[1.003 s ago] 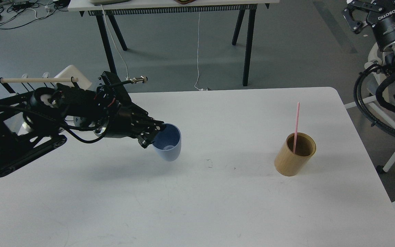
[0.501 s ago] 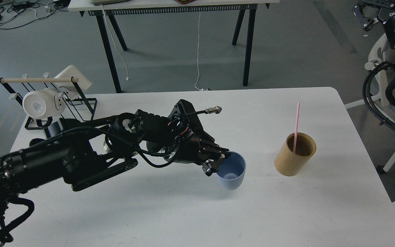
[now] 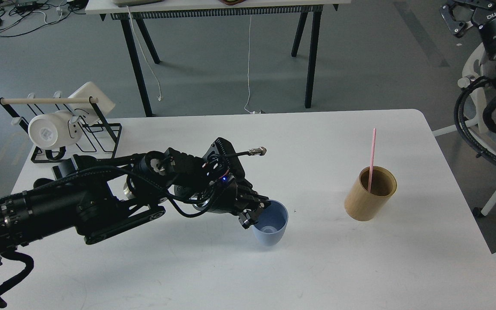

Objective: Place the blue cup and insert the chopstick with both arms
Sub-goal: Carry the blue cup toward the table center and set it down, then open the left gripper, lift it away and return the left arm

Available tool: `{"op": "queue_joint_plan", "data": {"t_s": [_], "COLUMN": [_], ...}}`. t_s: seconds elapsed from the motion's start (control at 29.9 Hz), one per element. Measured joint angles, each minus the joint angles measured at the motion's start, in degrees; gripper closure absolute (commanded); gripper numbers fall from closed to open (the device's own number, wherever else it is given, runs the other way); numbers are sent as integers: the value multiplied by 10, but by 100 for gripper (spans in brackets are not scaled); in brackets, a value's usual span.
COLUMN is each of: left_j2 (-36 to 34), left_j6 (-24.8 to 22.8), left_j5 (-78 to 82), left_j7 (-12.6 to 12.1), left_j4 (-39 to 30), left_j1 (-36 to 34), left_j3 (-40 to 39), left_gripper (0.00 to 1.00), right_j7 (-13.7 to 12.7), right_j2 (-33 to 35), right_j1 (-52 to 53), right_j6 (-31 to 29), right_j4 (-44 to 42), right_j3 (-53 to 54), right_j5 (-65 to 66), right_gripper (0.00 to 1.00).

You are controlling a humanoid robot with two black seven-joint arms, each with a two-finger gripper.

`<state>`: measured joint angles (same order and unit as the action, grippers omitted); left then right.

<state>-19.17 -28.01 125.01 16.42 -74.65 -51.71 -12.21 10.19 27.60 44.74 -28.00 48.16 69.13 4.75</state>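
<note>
The pale-blue cup [image 3: 271, 224] stands upright near the middle of the white table [image 3: 360, 267]. My left gripper [image 3: 254, 211] is shut on its left rim, one finger inside and one outside. I cannot tell whether the cup's base touches the table. The pink chopstick [image 3: 372, 159] stands upright in the tan wooden cylinder holder [image 3: 369, 193] to the right, about a cup's width from the blue cup. My right arm is raised off the table at the top right; its gripper [image 3: 457, 19] is small and dark at the frame edge.
A black wire rack [image 3: 80, 137] with a pale wooden rod [image 3: 45, 100] stands at the table's back left and holds a white mug [image 3: 52, 129]. A second table on black legs [image 3: 312, 51] stands behind. White stand legs [image 3: 493, 193] are off the right edge.
My left arm carried the blue cup from the table's left toward the tan holder, then drew it back left and down a little. The right arm rose slightly. The chopstick stayed still.
</note>
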Motion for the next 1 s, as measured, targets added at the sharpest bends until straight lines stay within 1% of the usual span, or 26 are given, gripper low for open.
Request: {"op": "queue_joint_plan", "data": {"t_s": [0.07, 0.13, 0.2, 0.3, 0.43, 0.47, 0.6, 0.67, 0.7, 0.77, 0.84, 0.9, 1.0], "left_j2": [-5, -6, -6, -6, -6, -6, -8, -9, -9, -8, -7, -5, -1], "left_j6": [0, 0, 0, 0, 0, 0, 0, 0, 0, 0, 0, 0, 0], "left_j5": [0, 0, 0, 0, 0, 0, 0, 0, 0, 0, -7, -39, -125], "left_j7": [-2, -3, -4, -12, -17, -17, -13, -6, -1, 20, 34, 39, 41], "left_j4": [2, 3, 3, 3, 3, 2, -2, -8, -11, -14, -10, 1, 25], "left_j1": [0, 0, 0, -1, -1, -1, 0, 0, 2, 14, 23, 26, 28], "left_j3": [0, 0, 0, 0, -2, -4, -13, -39, -60, -120, -167, -202, -261], "left_gripper": [88, 87, 82, 80, 73, 70, 41, 32, 30, 25, 21, 19, 12], "right_j7": [0, 0, 0, 0, 0, 0, 0, -1, -2, -5, -6, -7, -7], "right_j2": [0, 0, 1, 7, 20, 24, 38, 48, 53, 63, 71, 82, 106], "right_j1": [-1, -2, -2, -2, -1, -1, -1, -2, -4, -9, -19, -28, -41], "right_j6": [0, 0, 0, 0, 0, 0, 0, 0, 0, 0, 0, 0, 0], "right_j4": [0, 0, 0, 0, 0, 0, 0, 0, 0, 1, 10, 27, 49], "right_j3": [0, 1, 2, 5, 6, 7, 7, 6, 5, -2, -16, -27, -38], "right_j5": [0, 0, 0, 0, 0, 0, 0, 0, 0, 0, 1, 3, 8], "right_gripper": [1, 1, 1, 1, 1, 1, 1, 1, 1, 1, 1, 1, 1]}}
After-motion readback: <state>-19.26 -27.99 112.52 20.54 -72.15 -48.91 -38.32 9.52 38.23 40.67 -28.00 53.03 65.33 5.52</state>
